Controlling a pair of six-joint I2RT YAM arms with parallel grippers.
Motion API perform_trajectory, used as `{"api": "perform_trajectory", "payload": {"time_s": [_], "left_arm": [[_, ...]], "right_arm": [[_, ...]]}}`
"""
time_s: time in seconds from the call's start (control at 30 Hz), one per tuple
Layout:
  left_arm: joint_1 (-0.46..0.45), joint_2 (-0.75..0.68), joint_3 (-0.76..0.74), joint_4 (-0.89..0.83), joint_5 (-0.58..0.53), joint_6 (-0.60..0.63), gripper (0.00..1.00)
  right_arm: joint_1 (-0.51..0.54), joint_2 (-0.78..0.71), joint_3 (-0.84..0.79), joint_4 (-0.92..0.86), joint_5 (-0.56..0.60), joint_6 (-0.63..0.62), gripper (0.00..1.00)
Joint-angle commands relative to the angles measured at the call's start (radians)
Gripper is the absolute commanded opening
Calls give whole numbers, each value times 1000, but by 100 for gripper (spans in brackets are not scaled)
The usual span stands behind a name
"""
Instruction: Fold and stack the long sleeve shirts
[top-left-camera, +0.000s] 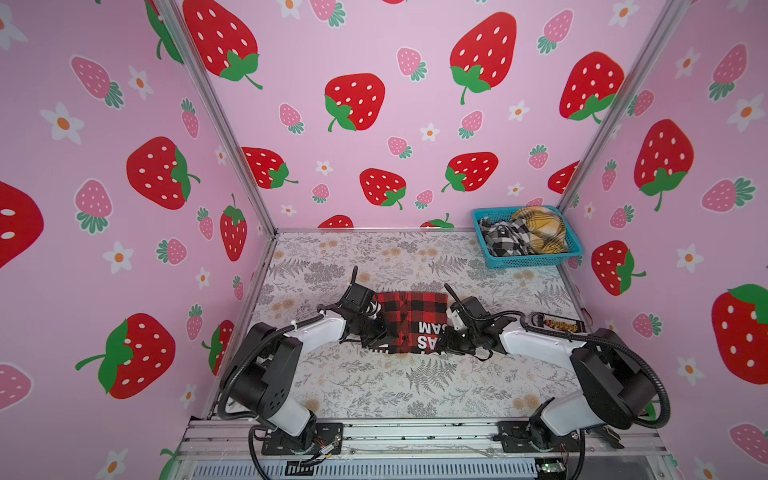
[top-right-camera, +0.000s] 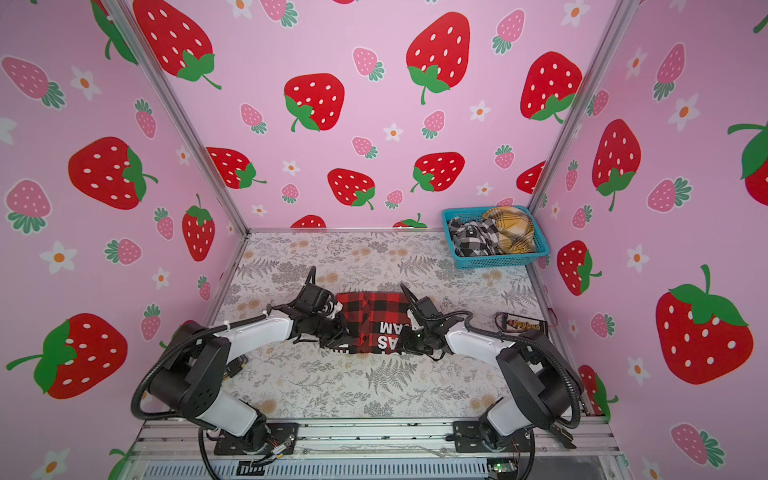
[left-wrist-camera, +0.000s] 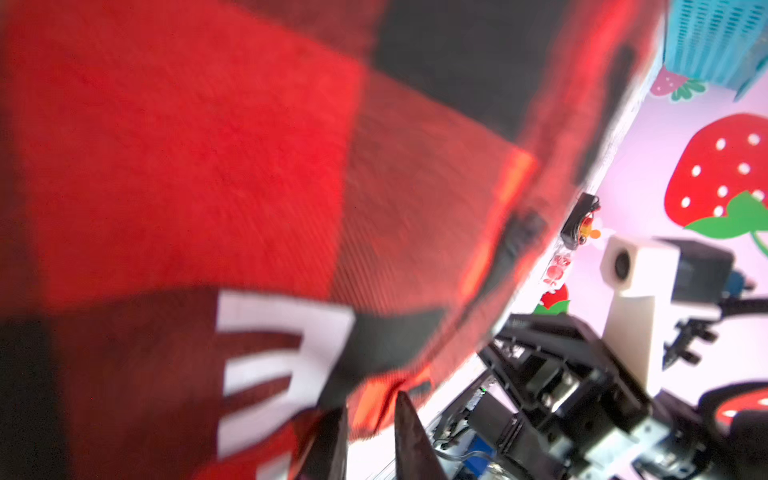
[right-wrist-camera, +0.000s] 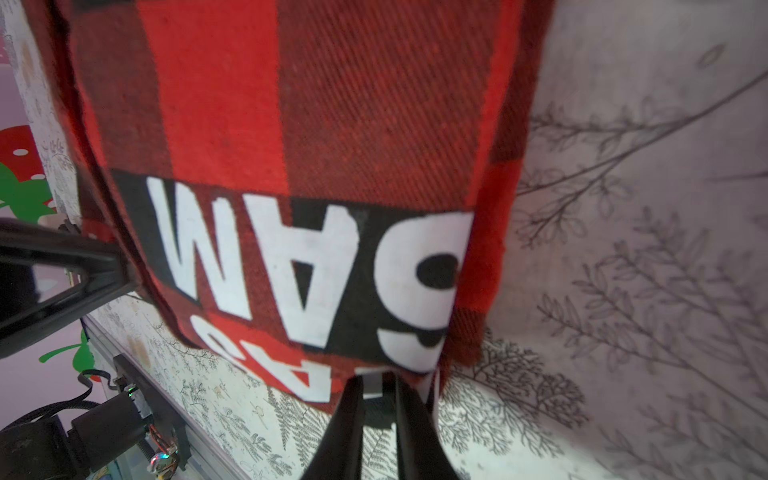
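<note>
A red-and-black long sleeve shirt (top-left-camera: 409, 316) (top-right-camera: 374, 316) with white block letters lies as a folded band in the middle of the table. My left gripper (top-left-camera: 380, 338) (top-right-camera: 343, 340) is at its near left corner. In the left wrist view the red cloth (left-wrist-camera: 208, 166) fills much of the picture above the tips of that gripper (left-wrist-camera: 370, 419), which is part open. My right gripper (top-left-camera: 442, 343) (right-wrist-camera: 378, 386) is shut on the near right corner, below the letters (right-wrist-camera: 291, 257). A black-and-white shirt (top-left-camera: 503, 239) and a mustard-yellow shirt (top-left-camera: 540, 232) lie crumpled in the teal basket (top-left-camera: 528, 262) (top-right-camera: 494, 262).
The basket stands in the table's far right corner against the strawberry walls. A small black board with orange connectors (top-left-camera: 557, 324) (top-right-camera: 523, 324) lies by the right wall. A metal rail (top-left-camera: 415, 432) carrying both arm bases runs along the front edge.
</note>
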Motion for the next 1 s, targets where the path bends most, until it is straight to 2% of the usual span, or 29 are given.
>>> {"api": "perform_trajectory", "payload": {"time_s": [0.0,0.17,0.2,0.27,0.3,0.37,0.53,0.63,0.7,0.83,0.97], "left_arm": [[5,-132,109,-153,-112,140,20],[11,-397,161,-246,-292,281,22],[16,-462,153,-248,-341,302,27],[36,-567,120,-242,-417,316,53],[66,-604,105,-244,-412,317,60],[146,-632,95,-271,-332,322,66],[382,-534,53,-289,27,289,72],[439,-425,-1,-214,161,223,74],[457,-362,-41,-139,197,156,74],[454,-261,-67,20,221,48,62],[402,-161,-1,37,192,46,53]], "right_arm": [[-7,-67,62,-100,66,-39,20],[-8,-149,147,-158,142,-87,26],[-10,-161,164,-183,151,-95,27],[-14,-175,191,-189,158,-110,29],[-15,-178,206,-186,158,-120,31],[-17,-177,228,-180,158,-131,34],[-23,-146,254,-124,121,-135,41],[-24,-108,271,-94,95,-125,42],[-25,-77,280,-74,84,-120,40],[-25,1,300,-68,82,-113,28],[-25,56,296,-65,85,-115,24]]}}
